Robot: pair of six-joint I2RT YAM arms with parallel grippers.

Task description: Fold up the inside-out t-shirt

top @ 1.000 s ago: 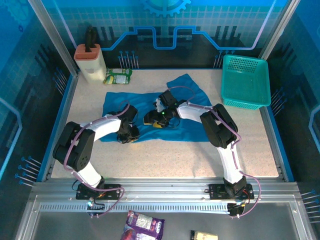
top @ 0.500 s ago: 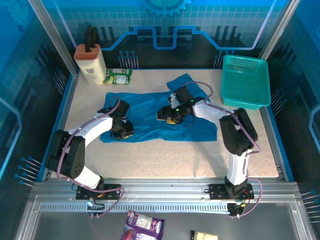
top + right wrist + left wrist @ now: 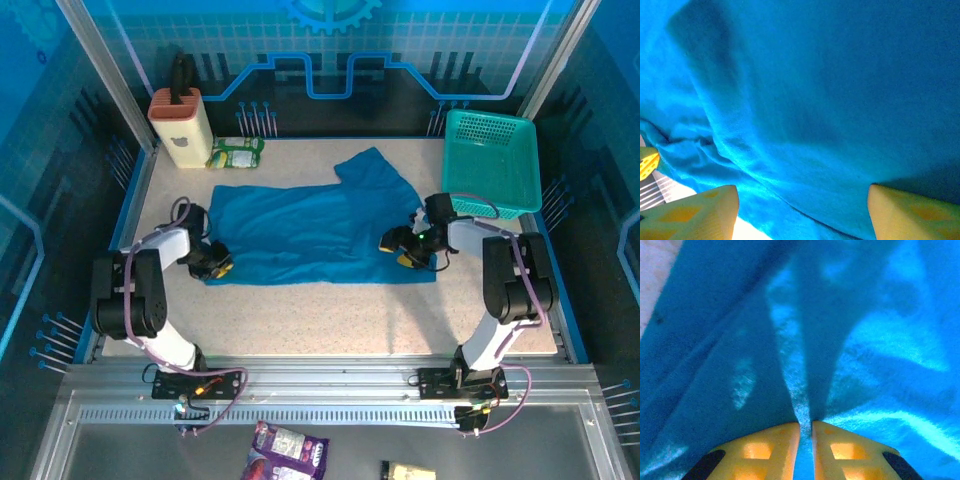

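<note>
The inside-out t-shirt (image 3: 310, 228) lies spread on the table, plain blue, with one sleeve pointing to the far side. My left gripper (image 3: 212, 263) is low at the shirt's near left corner. In the left wrist view its yellow fingers (image 3: 771, 450) are nearly together, and the left gripper (image 3: 805, 423) is slightly open on the t-shirt (image 3: 850, 330). My right gripper (image 3: 404, 248) rests at the shirt's near right edge. In the right wrist view the right gripper (image 3: 802, 194) stands wide open over the t-shirt (image 3: 810, 100), its fingers (image 3: 700, 212) far apart.
A teal mesh basket (image 3: 490, 165) stands at the back right, close to the right arm. A beige container (image 3: 181, 125) and a green-white packet (image 3: 237, 153) sit at the back left. Bare table (image 3: 330, 315) lies in front of the shirt.
Both grippers have moved outward, the left one to the shirt's left corner and the right one to its right edge. The shirt now lies wider and flatter.
</note>
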